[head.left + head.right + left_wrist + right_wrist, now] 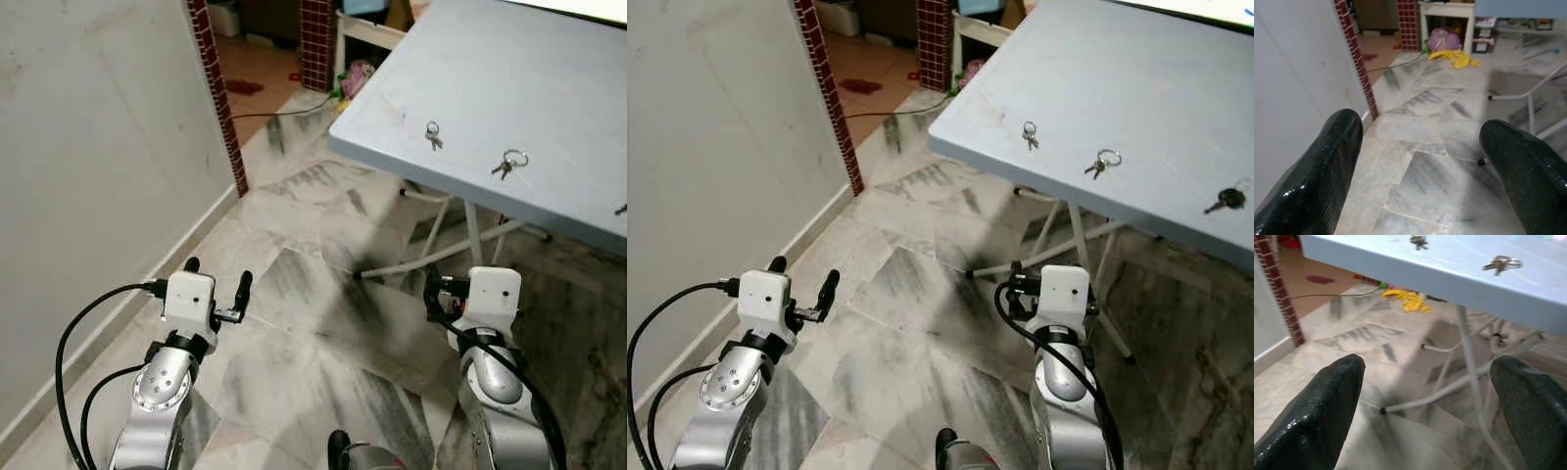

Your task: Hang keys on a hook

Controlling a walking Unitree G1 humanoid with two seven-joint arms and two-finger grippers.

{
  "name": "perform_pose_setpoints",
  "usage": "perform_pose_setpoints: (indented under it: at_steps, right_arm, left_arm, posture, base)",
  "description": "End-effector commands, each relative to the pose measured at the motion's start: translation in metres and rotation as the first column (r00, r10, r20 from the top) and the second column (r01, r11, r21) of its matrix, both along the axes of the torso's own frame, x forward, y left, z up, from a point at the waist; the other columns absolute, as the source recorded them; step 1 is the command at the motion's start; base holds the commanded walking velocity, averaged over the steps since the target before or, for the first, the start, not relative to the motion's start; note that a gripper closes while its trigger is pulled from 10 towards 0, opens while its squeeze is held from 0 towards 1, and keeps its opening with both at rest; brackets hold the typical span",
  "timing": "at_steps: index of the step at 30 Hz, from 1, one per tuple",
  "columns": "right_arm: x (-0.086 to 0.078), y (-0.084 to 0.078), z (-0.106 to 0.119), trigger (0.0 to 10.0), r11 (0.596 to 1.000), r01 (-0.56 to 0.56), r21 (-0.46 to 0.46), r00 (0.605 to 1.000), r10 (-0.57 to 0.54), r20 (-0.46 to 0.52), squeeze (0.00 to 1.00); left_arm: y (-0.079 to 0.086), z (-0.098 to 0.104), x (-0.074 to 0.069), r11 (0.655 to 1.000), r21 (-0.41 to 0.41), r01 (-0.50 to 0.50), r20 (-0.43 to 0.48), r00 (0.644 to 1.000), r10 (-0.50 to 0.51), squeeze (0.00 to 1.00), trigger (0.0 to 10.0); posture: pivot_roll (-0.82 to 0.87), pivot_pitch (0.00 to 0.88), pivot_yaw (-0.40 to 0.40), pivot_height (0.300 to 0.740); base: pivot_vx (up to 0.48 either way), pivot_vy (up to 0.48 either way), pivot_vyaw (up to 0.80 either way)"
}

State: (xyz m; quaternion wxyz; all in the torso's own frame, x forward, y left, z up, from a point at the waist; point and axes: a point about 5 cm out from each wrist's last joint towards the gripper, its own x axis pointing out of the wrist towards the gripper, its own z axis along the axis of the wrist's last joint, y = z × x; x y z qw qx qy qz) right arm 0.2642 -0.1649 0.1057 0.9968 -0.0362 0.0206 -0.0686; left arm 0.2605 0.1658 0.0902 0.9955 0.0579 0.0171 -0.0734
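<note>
Keys (pixel 508 163) on table (pixel 509 88), fingers (pixel 1337 161) apart

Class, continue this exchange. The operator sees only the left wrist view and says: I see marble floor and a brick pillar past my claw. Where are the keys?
Observer: Three lie on the grey table, ahead and to the right: a left set, a middle set on a ring, and a dark key.
Operator: Which claw is nearer them?
Observer: The right claw. It sits low, just in front of the table's near edge.
Operator: Is it open?
Observer: Yes, its fingers stand wide apart and hold nothing.
</note>
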Motion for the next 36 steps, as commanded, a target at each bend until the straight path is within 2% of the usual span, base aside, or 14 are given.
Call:
perform_pose_setpoints:
  at_steps: [1, 9, 27, 31, 36]
  right_arm:
    - [0.000, 0.000, 0.004, 10.0, 1.000, -0.006, -0.012, 1.000, 0.006, 0.012, 0.00]
    - [0.001, -0.001, 0.007, 10.0, 1.000, -0.013, -0.028, 1.000, 0.014, 0.026, 0.00]
    - [-0.001, -0.003, 0.007, 10.0, 0.999, -0.015, -0.048, 1.000, 0.016, 0.026, 0.00]
    - [0.004, 0.004, 0.020, 10.0, 0.998, -0.043, -0.054, 0.996, 0.047, 0.077, 0.00]
    - [0.006, 0.005, 0.021, 10.0, 0.998, -0.044, -0.049, 0.995, 0.048, 0.082, 0.00]
  left_arm:
    - [0.001, -0.001, -0.002, 1.000, -0.007, -0.013, -0.012, 1.000, 0.013, 0.00, 10.0]
    - [0.000, -0.003, 0.000, 1.000, -0.013, -0.012, -0.017, 1.000, 0.012, 0.00, 10.0]
    - [-0.001, -0.006, 0.007, 0.997, -0.068, -0.039, -0.036, 0.999, 0.037, 0.00, 10.0]
    - [-0.001, -0.005, 0.009, 0.996, -0.070, -0.049, -0.021, 0.999, 0.048, 0.00, 10.0]
    - [-0.001, -0.004, 0.012, 0.997, -0.066, -0.043, -0.013, 0.999, 0.042, 0.00, 10.0]
  posture:
    - [-0.10, 0.176, 0.025, 0.740]
    - [-0.11, 0.170, 0.023, 0.740]
    - [-0.12, 0.171, 0.017, 0.740]
    - [-0.12, 0.169, 0.018, 0.740]
    - [-0.12, 0.169, 0.019, 0.740]
  base:
    - [0.000, -0.251, 0.00]
    - [0.000, -0.252, 0.00]
    - [0.000, 0.000, 0.00]
    - [0.000, 0.000, 0.00]
    - [0.000, 0.000, 0.00]
